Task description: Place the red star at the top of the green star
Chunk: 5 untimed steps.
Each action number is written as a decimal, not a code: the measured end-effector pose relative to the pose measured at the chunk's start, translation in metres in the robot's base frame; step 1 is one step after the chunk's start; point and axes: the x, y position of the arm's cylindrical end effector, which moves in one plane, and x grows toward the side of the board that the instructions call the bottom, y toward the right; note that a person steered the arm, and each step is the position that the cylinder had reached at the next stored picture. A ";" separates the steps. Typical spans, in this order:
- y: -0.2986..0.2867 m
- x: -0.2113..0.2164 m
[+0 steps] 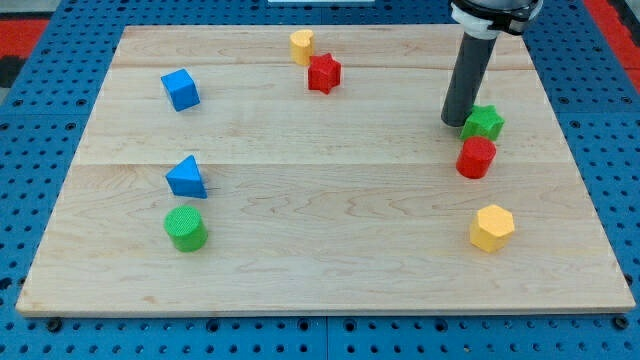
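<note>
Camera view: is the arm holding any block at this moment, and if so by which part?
Nothing is held. My tip is a bare rod end resting on the board, right beside the green star on its left in the view; the red star lies apart.

My tip [456, 122] rests just left of the green star [484, 122], well apart from the red star [323, 73].
</note>
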 end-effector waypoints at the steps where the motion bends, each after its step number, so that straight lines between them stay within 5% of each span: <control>1: -0.094 0.002; 2: -0.193 0.029; 3: -0.258 -0.005; 5: -0.237 -0.120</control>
